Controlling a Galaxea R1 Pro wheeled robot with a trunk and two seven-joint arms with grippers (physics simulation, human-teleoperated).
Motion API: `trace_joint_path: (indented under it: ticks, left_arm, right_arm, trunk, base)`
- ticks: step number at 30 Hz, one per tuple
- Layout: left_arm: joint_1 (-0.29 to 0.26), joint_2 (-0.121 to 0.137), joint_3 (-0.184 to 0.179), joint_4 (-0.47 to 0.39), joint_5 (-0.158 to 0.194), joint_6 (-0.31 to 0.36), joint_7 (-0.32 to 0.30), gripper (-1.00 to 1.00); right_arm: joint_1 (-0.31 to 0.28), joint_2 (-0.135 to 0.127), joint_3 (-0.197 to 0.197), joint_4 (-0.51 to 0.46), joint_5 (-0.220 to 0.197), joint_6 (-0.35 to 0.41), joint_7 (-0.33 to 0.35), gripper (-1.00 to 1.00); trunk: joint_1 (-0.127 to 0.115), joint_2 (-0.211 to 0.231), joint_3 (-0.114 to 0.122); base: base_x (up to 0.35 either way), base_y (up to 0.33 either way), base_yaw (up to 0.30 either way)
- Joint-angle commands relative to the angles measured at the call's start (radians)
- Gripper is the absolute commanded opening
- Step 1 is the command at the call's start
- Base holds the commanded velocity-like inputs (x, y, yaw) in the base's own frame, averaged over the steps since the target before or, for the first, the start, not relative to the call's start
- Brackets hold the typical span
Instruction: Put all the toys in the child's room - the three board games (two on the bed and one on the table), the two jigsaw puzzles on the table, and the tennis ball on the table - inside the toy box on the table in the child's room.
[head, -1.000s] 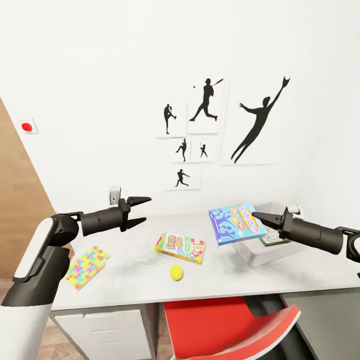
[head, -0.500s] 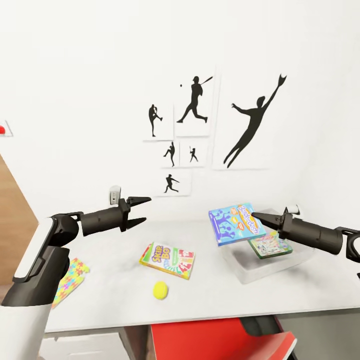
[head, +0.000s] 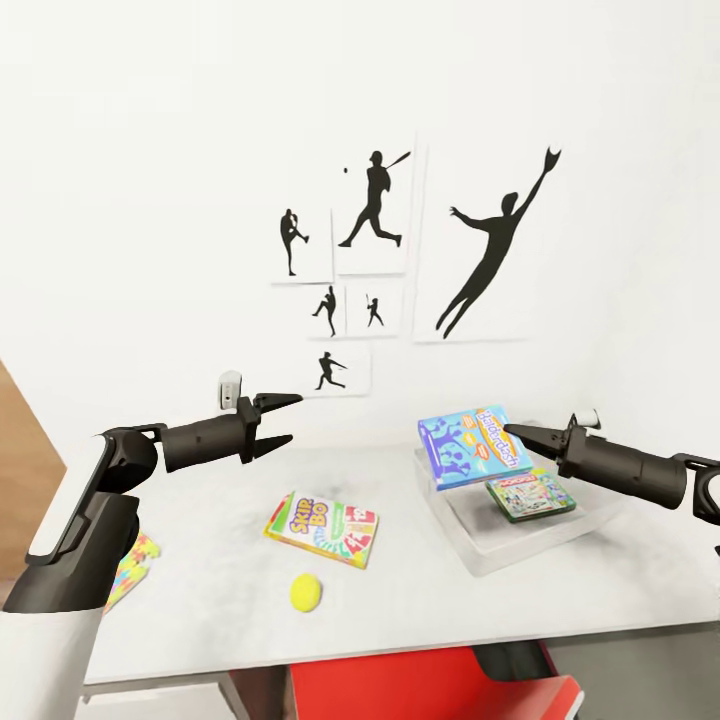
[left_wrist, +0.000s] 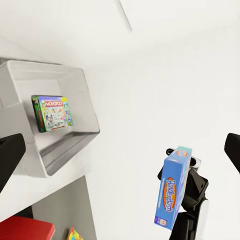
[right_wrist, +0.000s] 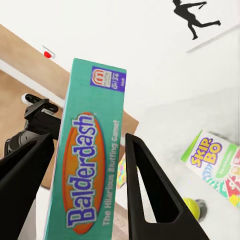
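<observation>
Nearest us on the white table (head: 420, 600), the yellow tennis ball (head: 306, 593) sits alone, just behind it the flat Skip-Bo card game box (head: 321, 527), and a colourful jigsaw puzzle (head: 130, 566) peeks out at the left edge. Our left gripper (head: 277, 420) hangs spread and empty. Our right gripper (head: 517, 432) pinches the blue Balderdash board game box (head: 470, 446) over the clear toy box (head: 520, 528), where a green Monopoly board game box (head: 530, 495) lies.

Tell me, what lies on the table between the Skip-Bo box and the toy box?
Nothing: in the head view, only bare table separates the Skip-Bo box from the toy box.
</observation>
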Motion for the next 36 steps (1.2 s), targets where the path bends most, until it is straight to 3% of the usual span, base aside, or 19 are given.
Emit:
trace_joint_path:
  ticks: [1,6,36]
  left_arm:
    - [-0.001,0.001,-0.001,-0.001,0.010,-0.001,0.010,1.00]
    - [0.004,0.025,-0.027,-0.004,0.029,-0.007,0.004,1.00]
    - [0.004,0.025,-0.027,-0.004,0.029,-0.007,0.005,1.00]
  right_arm:
    - [-0.001,0.000,-0.001,0.000,0.009,0.003,0.010,-1.00]
    - [-0.029,0.013,-0.012,0.000,0.003,-0.002,0.032,-1.00]
    - [-0.033,0.012,-0.012,0.000,0.003,-0.002,0.032,-1.00]
  trunk:
    - [0.001,-0.002,-0.002]
    - [0.001,-0.002,-0.002]
    - [0.001,-0.002,-0.002]
  base:
    - [0.009,-0.008,-0.038]
    - [0.000,0.000,0.000]
    - [0.000,0.000,0.000]
